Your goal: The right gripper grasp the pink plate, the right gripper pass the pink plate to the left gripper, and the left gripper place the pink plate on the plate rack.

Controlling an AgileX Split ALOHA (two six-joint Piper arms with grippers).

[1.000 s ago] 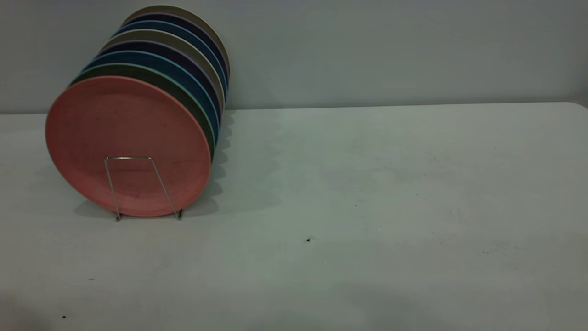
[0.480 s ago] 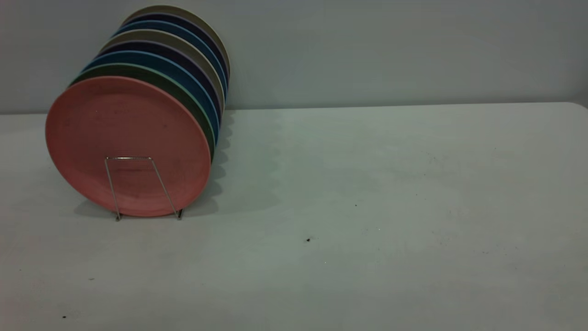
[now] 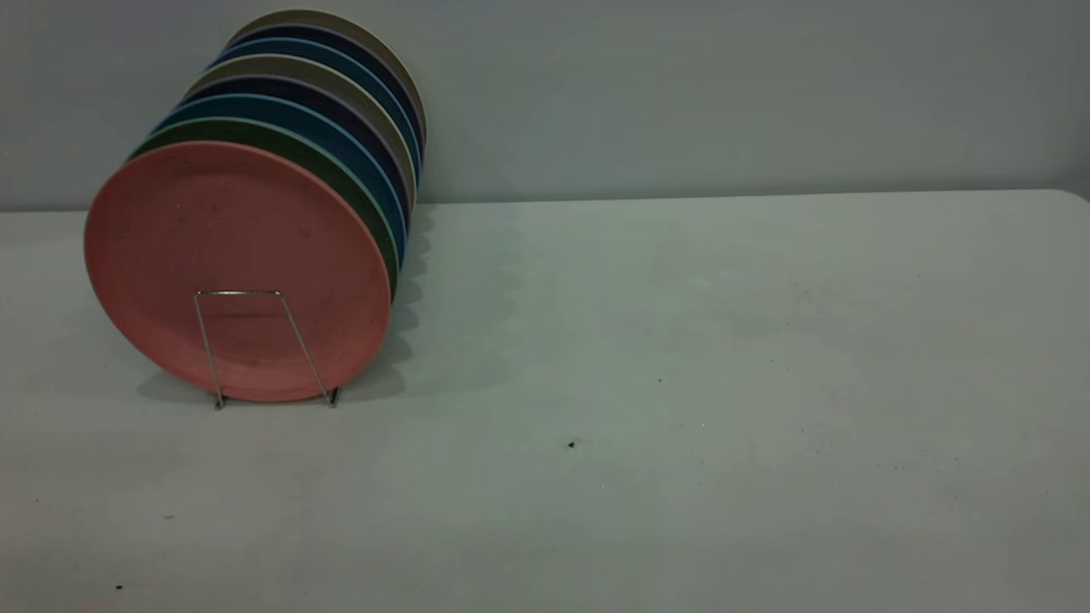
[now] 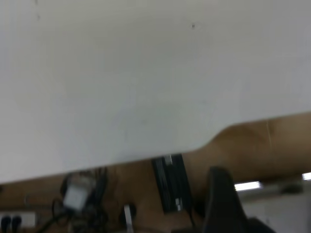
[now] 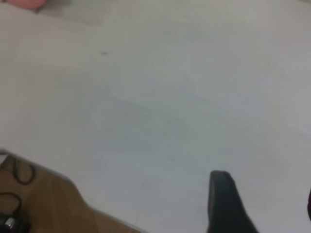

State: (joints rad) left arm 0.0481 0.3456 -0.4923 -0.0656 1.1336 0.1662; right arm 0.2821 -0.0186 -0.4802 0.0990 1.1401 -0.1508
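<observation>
A pale desk (image 3: 681, 358) fills the exterior view, with a plain wall behind it. At the desk's left side stands a wire rack (image 3: 255, 345), its front loop rising in front of the pink plate (image 3: 230, 255). The pink plate stands on edge in the rack's nearest slot, leaning back slightly, its face towards the camera. Behind it, packed in a close row that recedes towards the wall, stand more plates (image 3: 341, 111): a green one just behind the pink, then blue, dark navy and beige ones.

Neither arm appears in the exterior view. In the left wrist view, one dark finger of the left pincer (image 4: 221, 204) shows over the desk's edge, with a brown floor, cables and a black bar below; this pincer is apart. In the right wrist view, one dark finger of the right pincer (image 5: 223, 201) hangs above bare desk, far from a sliver of pink plate; this pincer is also apart.
</observation>
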